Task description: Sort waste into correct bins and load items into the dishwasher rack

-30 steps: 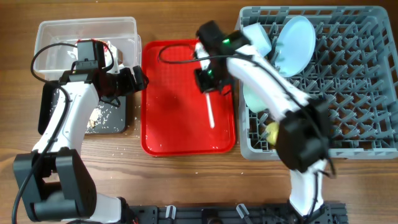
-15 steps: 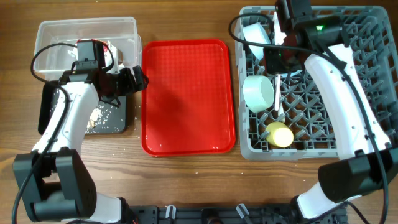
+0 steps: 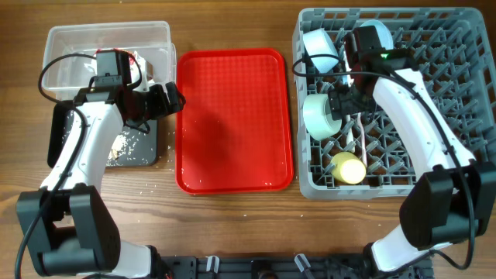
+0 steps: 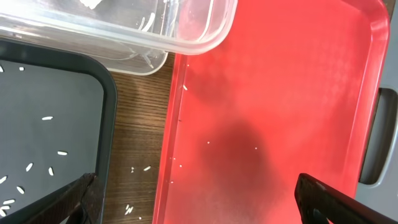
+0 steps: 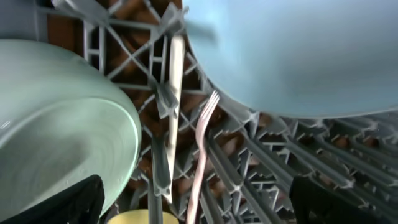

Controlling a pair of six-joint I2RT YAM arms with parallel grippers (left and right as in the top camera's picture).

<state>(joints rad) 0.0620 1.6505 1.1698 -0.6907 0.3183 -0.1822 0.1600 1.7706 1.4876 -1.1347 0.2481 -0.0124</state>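
The grey dishwasher rack (image 3: 457, 93) holds a pale blue plate (image 3: 372, 35), two bowls (image 3: 319, 116) (image 3: 318, 43) and a yellow cup (image 3: 349, 167). My right gripper (image 3: 346, 101) hangs open low over the rack. In the right wrist view the white fork (image 5: 202, 155) lies loose among the pegs between my open fingers (image 5: 74, 199), beside another white utensil (image 5: 174, 81), a bowl (image 5: 56, 124) and the plate (image 5: 298, 56). My left gripper (image 3: 172, 98) stands open and empty at the red tray's left edge. Crumbs (image 3: 128, 143) lie on the black tray (image 3: 147, 151).
The flat red tray (image 3: 232, 116) lies bare between the bins and the rack. The clear tub (image 3: 77, 46) sits at the back left, partly under my left arm. In the left wrist view the tub (image 4: 186, 31), black tray (image 4: 56, 106) and red tray (image 4: 273, 112) show.
My right gripper carried the fork from the red tray over to the rack, lowered and opened; the fork now lies in the rack. The left arm has not moved.
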